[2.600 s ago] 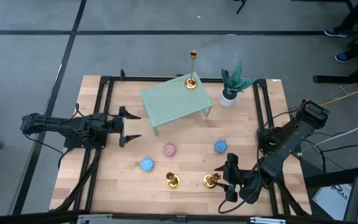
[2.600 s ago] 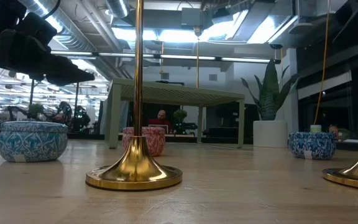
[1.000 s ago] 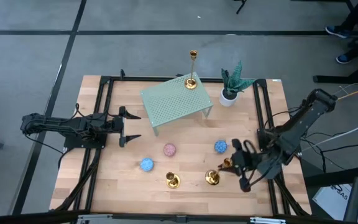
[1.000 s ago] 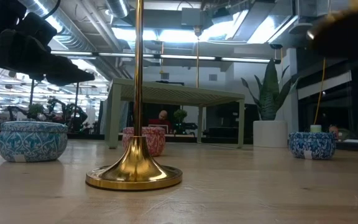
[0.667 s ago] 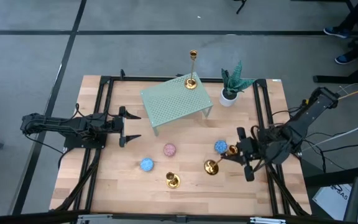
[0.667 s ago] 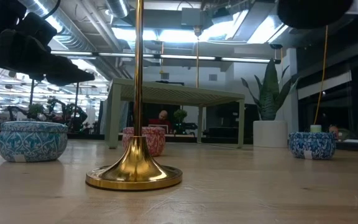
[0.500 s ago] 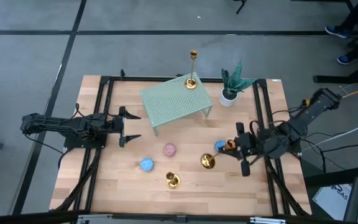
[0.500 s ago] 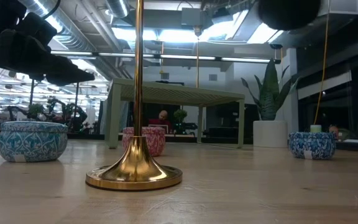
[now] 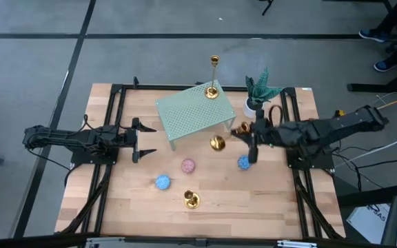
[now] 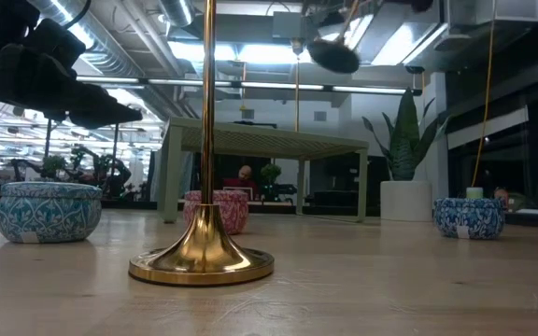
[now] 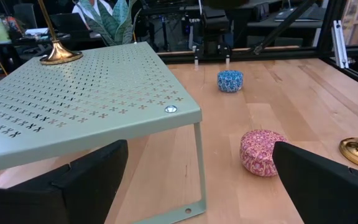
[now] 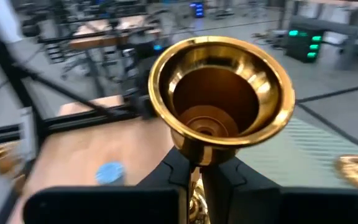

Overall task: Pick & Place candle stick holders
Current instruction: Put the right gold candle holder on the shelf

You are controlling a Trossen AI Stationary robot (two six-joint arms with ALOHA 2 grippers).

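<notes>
Three gold candle stick holders show. One stands by its round base on the green perforated stand (image 9: 195,114), at the stand's far right corner (image 9: 212,89). A tall one (image 9: 191,200) stands on the table near the front edge. The third (image 9: 227,136) is in the air just right of the stand, with my right gripper (image 9: 251,138) shut on it. Its cup (image 12: 222,93) faces the right wrist camera. My left gripper (image 9: 145,140) waits open at the table's left, left of the stand. My right gripper pinches the holder's thin stem (image 12: 196,177) just below the cup between its two fingers. The arm reaches in about level from the table's right. The holder is lifted clear and tilted, cup (image 9: 240,129) toward the wrist, round base (image 9: 217,143) toward the table's left.
A pink tin (image 9: 187,165) and two blue ones (image 9: 163,182) (image 9: 243,162) lie on the wood between the stand and the front edge. A potted plant (image 9: 257,93) stands at the back right, close to the right arm. Black rails (image 9: 116,124) run along both table sides.
My right gripper has carried its holder from the near right part of the table toward the far edge, up to the green stand's right side. The holder has risen clear of the table and tipped over, base swinging left. The arm has swung toward the far edge.
</notes>
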